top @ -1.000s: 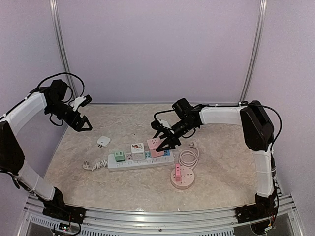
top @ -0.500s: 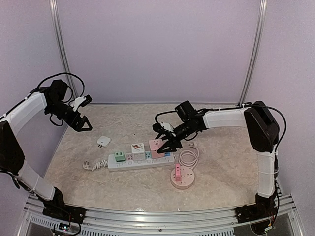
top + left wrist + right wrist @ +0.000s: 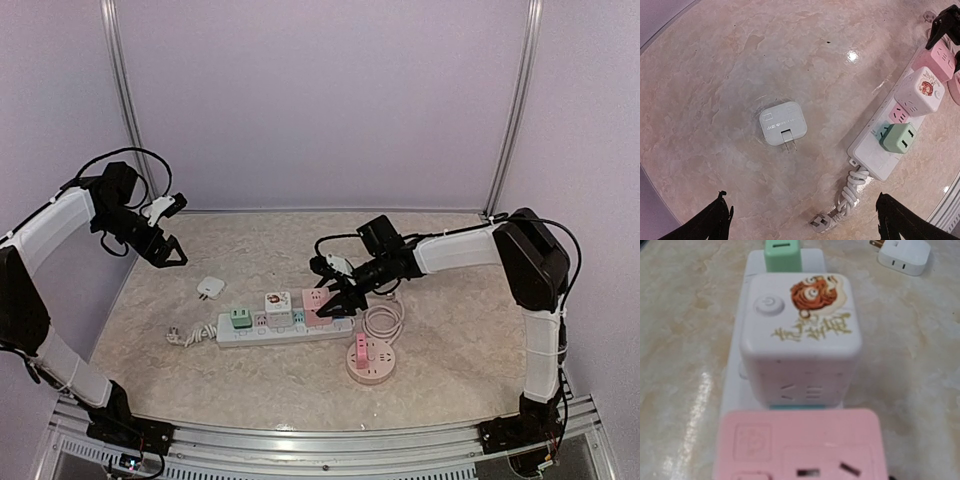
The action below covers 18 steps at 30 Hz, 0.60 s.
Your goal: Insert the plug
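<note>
Seating seems about done: the right gripper (image 3: 335,300) grasps the pink cube plug (image 3: 318,297) at the cord-free end of the power strip (image 3: 290,333). Next likely needs the right gripper to open. The left gripper (image 3: 168,252) hangs released beyond the corded end.

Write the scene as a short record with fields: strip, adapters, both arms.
Power strip: white, lying flat
On it, left to right: green adapter, white cube adapter, pink cube adapter
Loose: white charger, prongs sideways
Right fingers: closed on the pink cube adapter
Left fingers: open, empty, above the charger
</note>
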Tool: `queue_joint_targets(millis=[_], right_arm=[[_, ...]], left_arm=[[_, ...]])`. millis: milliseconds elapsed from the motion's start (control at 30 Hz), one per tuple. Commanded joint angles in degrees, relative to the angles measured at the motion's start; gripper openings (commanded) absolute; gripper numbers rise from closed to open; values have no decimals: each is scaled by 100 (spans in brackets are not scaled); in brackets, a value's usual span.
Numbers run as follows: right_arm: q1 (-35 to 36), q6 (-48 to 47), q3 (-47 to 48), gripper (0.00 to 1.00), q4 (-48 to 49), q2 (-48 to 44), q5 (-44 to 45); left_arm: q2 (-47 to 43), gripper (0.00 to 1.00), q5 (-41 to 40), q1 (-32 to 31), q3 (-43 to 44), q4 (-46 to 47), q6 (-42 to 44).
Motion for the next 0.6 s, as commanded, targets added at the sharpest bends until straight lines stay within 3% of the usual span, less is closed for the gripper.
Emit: queue_joint_targets(millis=[0,67,100,200,300,333,367,567], right_arm=[[132,254,-477,0,-919,619,816],[132,250,-454,0,-952,552,859],[132,276,-402,7,-967,512,894],[140,316,-168,41,-1165,371,902],[165,478,-77,60,-1036,103,957],[167,527,-62,82,-959,4,977],[179,579,-44,96,-901,-108,1006],[211,800,7,100,-731,-756,1102]], left_arm=[[-97,99,5,27,128,-78,57],[-71,99,1,33,138,-81,52],[-69,99,-10,35,134,-84,50],[-72,99,-74,31,93,-43,20],[-73,99,-214,30,0,94,-80],[-60,99,-306,32,-51,149,-117],[-39,99,-401,30,-89,213,-154],[408,99,-563,23,13,124,294]])
